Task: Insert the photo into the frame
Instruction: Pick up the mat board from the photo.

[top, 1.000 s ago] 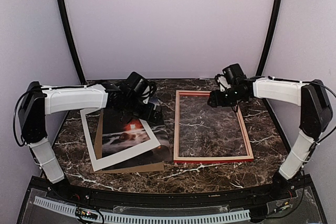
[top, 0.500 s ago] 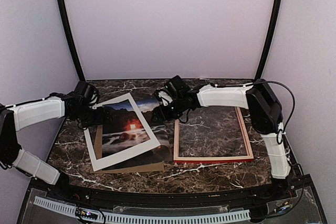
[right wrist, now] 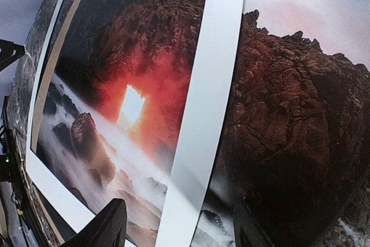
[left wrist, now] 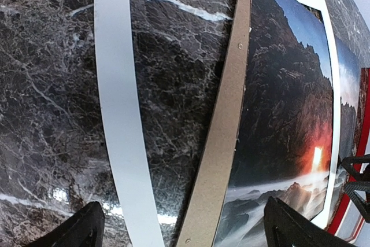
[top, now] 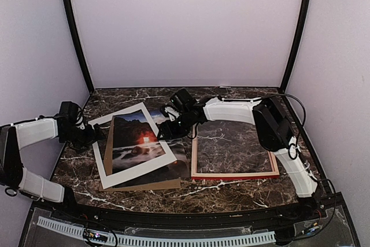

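Frame (top: 234,174) lies flat on the marble table (top: 231,192), thin rails, red along the near edge, marble showing through its opening. Photo (top: 180,155) lies flat to the left of the frame, not in it. It is a dark rock landscape with an orange glow and white mist, bluish along the far edge. Its right edge sits just beside the frame's left rail; whether the two touch I cannot tell. White mat (top: 99,157) lies skewed on top of the photo, further left from the frame, most of the picture showing through its window. Brown backing board (top: 144,186) lies under both, a strip of it showing at the near side. Right gripper (top: 166,131) reaches across the frame's far-left corner and hangs over the photo. In the wrist view the right gripper (right wrist: 176,227) has its jaws partly spread, astride the mat's white rail, holding nothing. Left gripper (top: 92,134) sits at the mat's far side from the frame, jaws spread wide over mat rail and bare marble, holding nothing.
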`<state>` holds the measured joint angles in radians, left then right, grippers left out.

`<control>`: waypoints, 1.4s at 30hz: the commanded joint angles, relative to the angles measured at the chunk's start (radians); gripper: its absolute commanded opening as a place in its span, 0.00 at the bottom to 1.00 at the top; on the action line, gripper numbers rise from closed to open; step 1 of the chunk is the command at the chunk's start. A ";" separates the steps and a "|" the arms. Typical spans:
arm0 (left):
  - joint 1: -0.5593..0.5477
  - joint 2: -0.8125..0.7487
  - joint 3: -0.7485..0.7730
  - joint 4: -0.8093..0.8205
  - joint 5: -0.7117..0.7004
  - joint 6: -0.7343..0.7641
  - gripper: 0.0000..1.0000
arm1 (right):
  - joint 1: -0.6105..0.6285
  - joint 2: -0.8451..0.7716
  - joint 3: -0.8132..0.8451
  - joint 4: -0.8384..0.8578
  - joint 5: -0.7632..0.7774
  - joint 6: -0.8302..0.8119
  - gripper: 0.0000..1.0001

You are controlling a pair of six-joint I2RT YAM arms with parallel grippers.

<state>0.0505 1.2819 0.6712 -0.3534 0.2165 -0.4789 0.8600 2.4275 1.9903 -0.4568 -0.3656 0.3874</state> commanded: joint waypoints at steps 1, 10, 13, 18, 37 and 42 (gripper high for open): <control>0.038 0.009 -0.033 0.043 0.044 -0.005 0.99 | 0.002 0.032 0.038 -0.002 -0.034 0.029 0.64; 0.043 0.048 -0.077 0.096 0.045 -0.043 0.99 | 0.002 0.060 0.043 -0.002 -0.042 0.049 0.63; 0.043 0.050 -0.104 0.121 0.046 -0.059 0.99 | 0.002 0.053 0.028 0.004 -0.042 0.058 0.63; 0.043 0.047 -0.162 0.163 0.059 -0.080 0.98 | 0.002 0.050 0.003 0.025 -0.045 0.076 0.62; 0.043 0.008 -0.238 0.317 0.292 -0.106 0.89 | 0.014 0.019 -0.099 0.106 -0.061 0.148 0.60; 0.043 -0.058 -0.237 0.336 0.320 -0.110 0.88 | 0.014 0.015 -0.113 0.107 -0.059 0.149 0.60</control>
<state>0.0975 1.2835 0.4503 0.0059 0.4690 -0.5812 0.8604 2.4382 1.9224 -0.2886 -0.4297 0.5175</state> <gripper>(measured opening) 0.887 0.602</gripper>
